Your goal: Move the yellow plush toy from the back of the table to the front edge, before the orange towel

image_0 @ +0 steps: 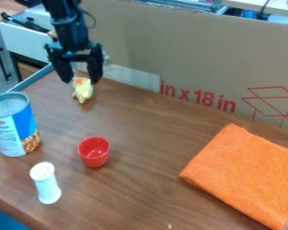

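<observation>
One black gripper (81, 81): over the counter's (134, 193) far left part, jaws spread open
Yellow toy (83, 91): at the jaws, orange top between their tips; contact cannot be told
Blue-and-white can (11, 134): upright, left edge
White shaker (48, 189): upright, near the can
Red cup (93, 159): upright, near the shaker
Orange cloth (245, 173): folded, right side
Cardboard (188, 49): standing behind
</observation>
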Motion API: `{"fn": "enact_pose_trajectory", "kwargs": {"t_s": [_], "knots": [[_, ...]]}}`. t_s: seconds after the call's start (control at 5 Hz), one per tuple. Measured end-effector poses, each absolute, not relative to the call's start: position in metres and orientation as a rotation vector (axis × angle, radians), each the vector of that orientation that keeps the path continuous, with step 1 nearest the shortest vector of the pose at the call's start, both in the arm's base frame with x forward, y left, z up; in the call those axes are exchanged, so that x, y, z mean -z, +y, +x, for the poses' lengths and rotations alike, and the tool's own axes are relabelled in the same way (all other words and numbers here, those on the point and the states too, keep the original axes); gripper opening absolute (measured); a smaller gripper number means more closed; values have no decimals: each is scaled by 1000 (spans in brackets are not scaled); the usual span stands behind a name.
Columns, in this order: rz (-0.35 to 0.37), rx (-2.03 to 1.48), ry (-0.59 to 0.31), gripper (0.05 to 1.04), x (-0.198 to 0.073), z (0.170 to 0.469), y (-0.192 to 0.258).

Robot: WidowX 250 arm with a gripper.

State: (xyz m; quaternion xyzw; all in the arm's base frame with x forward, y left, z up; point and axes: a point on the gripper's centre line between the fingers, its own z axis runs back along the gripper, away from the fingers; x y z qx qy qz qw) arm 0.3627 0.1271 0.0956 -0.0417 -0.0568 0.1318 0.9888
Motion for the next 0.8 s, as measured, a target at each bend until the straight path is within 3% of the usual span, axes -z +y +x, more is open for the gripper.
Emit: {"fn": "enact_pose_trajectory", "kwargs": {"t_s": [0.4,0.8], "knots": [[-26,-395,-51,1008,-73,387,149],[21,-459,-2,1008,-63,391,159]]}}
